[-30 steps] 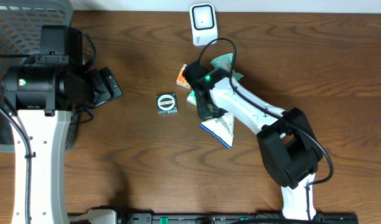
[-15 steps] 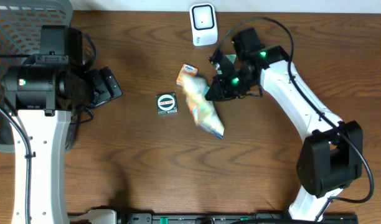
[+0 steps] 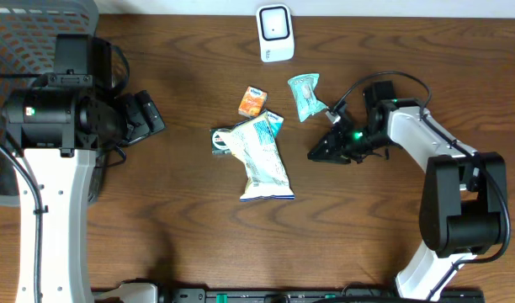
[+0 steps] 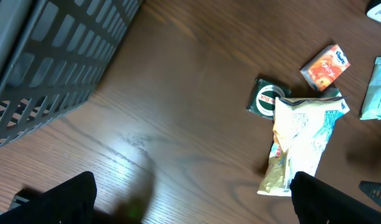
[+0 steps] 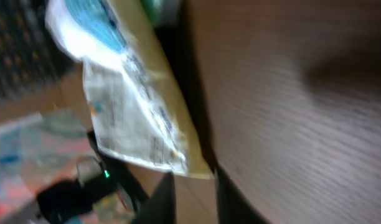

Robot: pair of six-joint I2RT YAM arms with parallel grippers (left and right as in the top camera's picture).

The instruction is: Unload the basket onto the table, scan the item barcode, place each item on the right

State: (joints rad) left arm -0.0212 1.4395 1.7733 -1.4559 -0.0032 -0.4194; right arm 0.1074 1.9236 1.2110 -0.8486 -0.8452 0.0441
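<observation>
Here, snack bag [image 3: 262, 158] flat on the table's middle, overlapping a small square box, below the scanner [image 3: 274, 32], right gripper [image 3: 318, 155] near it, empty, fingers seemingly slightly parted in the blur, left gripper [image 4: 192, 186] spread wide, empty.

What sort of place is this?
Probably a mock shop checkout: a white scanner at the far edge of the table, snack packets near it, a grey basket at the side.
</observation>
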